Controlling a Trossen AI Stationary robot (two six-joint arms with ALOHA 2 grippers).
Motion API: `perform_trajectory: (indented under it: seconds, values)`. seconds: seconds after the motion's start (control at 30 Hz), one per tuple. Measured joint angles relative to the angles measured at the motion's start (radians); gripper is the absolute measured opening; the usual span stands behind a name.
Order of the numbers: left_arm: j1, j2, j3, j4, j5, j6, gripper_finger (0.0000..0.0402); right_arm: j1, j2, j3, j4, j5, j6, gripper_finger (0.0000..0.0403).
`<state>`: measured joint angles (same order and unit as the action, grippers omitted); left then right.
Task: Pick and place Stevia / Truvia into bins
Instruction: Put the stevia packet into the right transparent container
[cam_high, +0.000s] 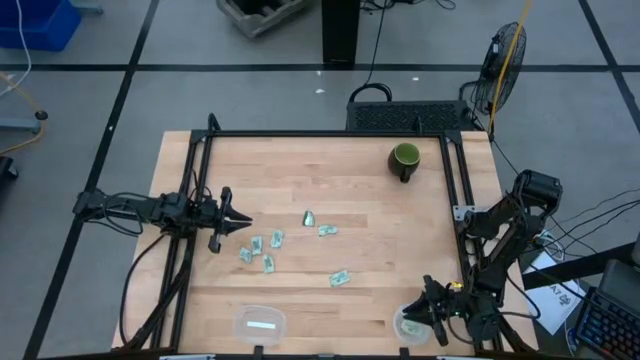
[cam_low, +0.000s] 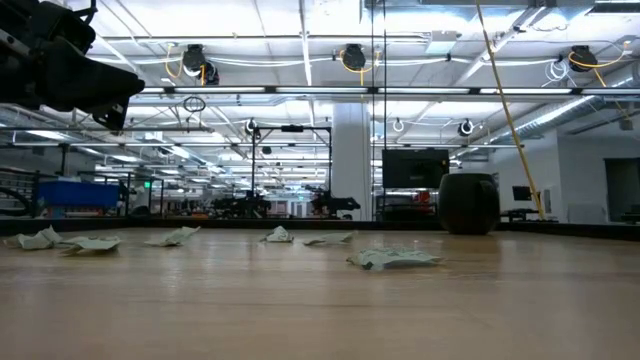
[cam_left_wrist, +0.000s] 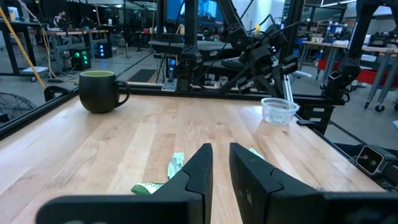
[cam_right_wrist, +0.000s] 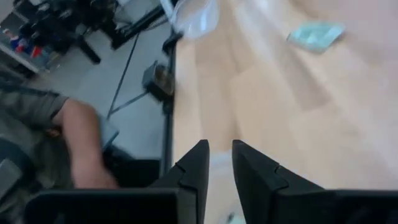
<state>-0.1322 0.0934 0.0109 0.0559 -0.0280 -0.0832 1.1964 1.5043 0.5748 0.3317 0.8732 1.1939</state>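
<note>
Several pale green and white Stevia sachets (cam_high: 277, 238) lie flat and scattered on the middle of the wooden table; the low view shows them too (cam_low: 395, 258). The rounded-rectangular bin (cam_high: 261, 322) sits at the near edge with no sachet in it. The round bin (cam_high: 410, 326) sits at the near right corner, holding a sachet. My left gripper (cam_high: 240, 222) hovers left of the sachets, raised, fingers a narrow gap apart (cam_left_wrist: 221, 165), empty. My right gripper (cam_high: 425, 314) hangs over the round bin, fingers a narrow gap apart (cam_right_wrist: 219, 155), nothing between them.
A dark green mug (cam_high: 405, 160) stands at the far right of the table. A black frame rail (cam_high: 462, 200) runs along the table's right side. A person's arm (cam_right_wrist: 78, 140) shows beyond the near edge in the right wrist view. Bare wood lies between the sachets and the bins.
</note>
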Motion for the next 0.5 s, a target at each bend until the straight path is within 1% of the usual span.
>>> perform_trajectory:
  seconds: [0.07,0.17,0.27,0.5]
  values:
    - [0.0,0.0,0.0,0.0,0.0,0.0,0.0058,-0.019,0.0,0.0,0.0,0.019,-0.036,0.0072]
    - [0.0,0.0,0.0,0.0,0.0,0.0,0.0058,-0.074,0.0,0.0,0.0,0.018,-0.124,0.0075]
    - [0.0,0.0,0.0,0.0,0.0,0.0,0.0058,-0.157,0.0,0.0,0.016,0.003,-0.271,0.0075]
    - [0.0,0.0,0.0,0.0,0.0,0.0,0.0058,-0.388,-0.001,0.0,0.177,-0.209,-0.766,0.0075]
